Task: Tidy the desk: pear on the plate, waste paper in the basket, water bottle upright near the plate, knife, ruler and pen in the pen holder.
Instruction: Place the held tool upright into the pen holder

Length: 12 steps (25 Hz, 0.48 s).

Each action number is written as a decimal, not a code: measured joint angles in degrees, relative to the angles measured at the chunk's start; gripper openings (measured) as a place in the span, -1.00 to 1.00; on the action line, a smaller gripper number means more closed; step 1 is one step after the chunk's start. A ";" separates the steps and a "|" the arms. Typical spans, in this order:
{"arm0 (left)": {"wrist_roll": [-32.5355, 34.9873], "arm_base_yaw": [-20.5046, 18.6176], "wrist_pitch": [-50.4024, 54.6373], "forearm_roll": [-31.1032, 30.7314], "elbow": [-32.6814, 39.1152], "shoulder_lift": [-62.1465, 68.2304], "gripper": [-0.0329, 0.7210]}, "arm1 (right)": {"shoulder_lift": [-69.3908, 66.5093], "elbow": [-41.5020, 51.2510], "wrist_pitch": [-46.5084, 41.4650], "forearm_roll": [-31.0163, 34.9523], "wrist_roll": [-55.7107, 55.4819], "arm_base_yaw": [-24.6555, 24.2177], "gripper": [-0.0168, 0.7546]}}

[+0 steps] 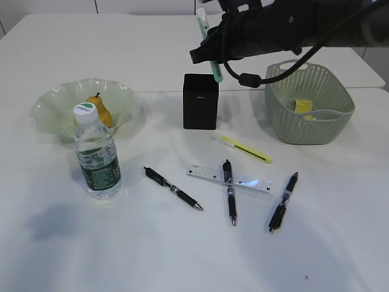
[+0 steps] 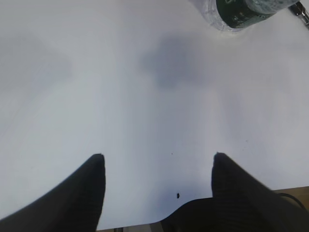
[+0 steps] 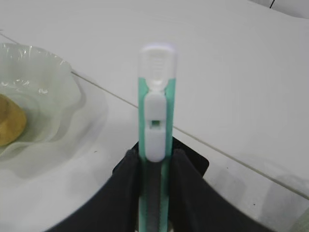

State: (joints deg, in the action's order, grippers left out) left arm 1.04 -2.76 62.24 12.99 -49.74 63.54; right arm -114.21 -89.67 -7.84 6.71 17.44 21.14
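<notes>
Knife (image 3: 155,140), slim green with clear cap, stands upright above pen holder (image 1: 200,101).

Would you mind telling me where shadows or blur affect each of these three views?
Exterior view: soft grey shadow on the table left of the water bottle. Left wrist view: the same blurry shadow, and dark, unsharp fingers. Right wrist view: the green knife is sharp, the plate softer.
</notes>
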 joint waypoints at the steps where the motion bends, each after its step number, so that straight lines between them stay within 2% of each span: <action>1: 0.00 0.00 0.00 0.00 0.00 0.00 0.38 | -0.79 0.00 1.39 0.26 0.00 0.00 -0.63; 6: 0.00 0.00 0.00 0.00 0.00 0.00 0.38 | -4.61 0.00 8.88 4.41 -0.41 -0.32 -0.63; 12: 0.00 0.00 0.00 0.00 0.00 0.00 0.37 | -8.84 -1.42 16.25 5.12 -3.27 -0.32 -0.63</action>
State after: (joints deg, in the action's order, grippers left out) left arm 1.04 -2.76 62.24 12.99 -49.74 63.54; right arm -123.06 -91.09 8.41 11.84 14.17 20.82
